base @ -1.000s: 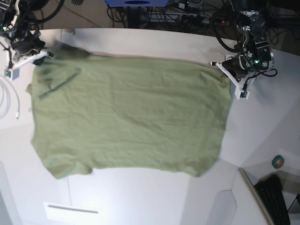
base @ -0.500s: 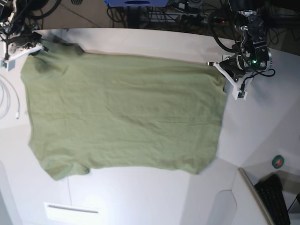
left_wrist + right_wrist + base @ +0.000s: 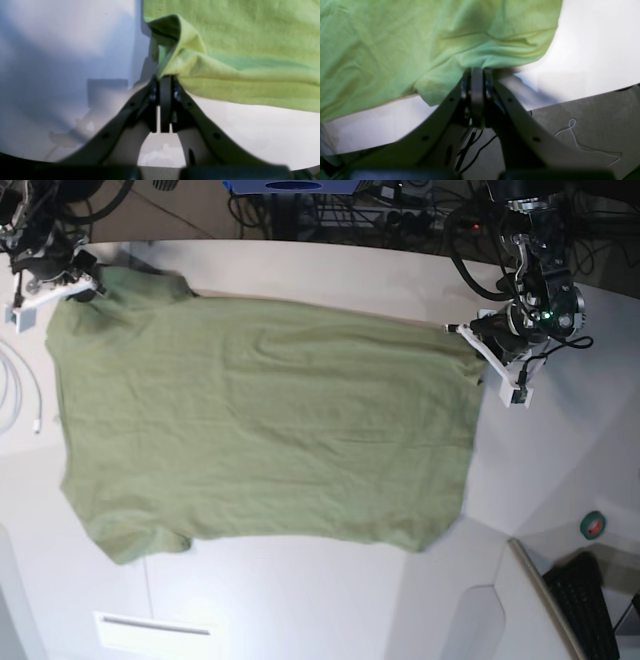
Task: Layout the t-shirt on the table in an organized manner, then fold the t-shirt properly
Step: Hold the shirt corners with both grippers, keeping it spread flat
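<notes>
The olive-green t-shirt (image 3: 265, 430) lies spread flat over the white table (image 3: 300, 605), stretched between the two arms along its far edge. My left gripper (image 3: 476, 344) is at the shirt's far right corner. In the left wrist view it (image 3: 165, 79) is shut on a folded bit of the t-shirt (image 3: 237, 50), with the table (image 3: 62, 50) bare beside it. My right gripper (image 3: 88, 284) is at the far left corner. In the right wrist view it (image 3: 477, 71) is shut on the edge of the t-shirt (image 3: 395, 42), near the edge of the table (image 3: 595, 37).
A white cable (image 3: 18, 395) lies at the table's left edge. A green tape roll (image 3: 594, 525) and a black keyboard (image 3: 590, 605) sit at the right front. Dark cables (image 3: 330, 215) crowd the floor beyond the far edge. A white strip (image 3: 155, 625) is at the front.
My right gripper has pulled the far left corner outward. The crumpled fold there has opened and the shirt lies flatter. My left gripper has shifted only slightly, still gripping its corner.
</notes>
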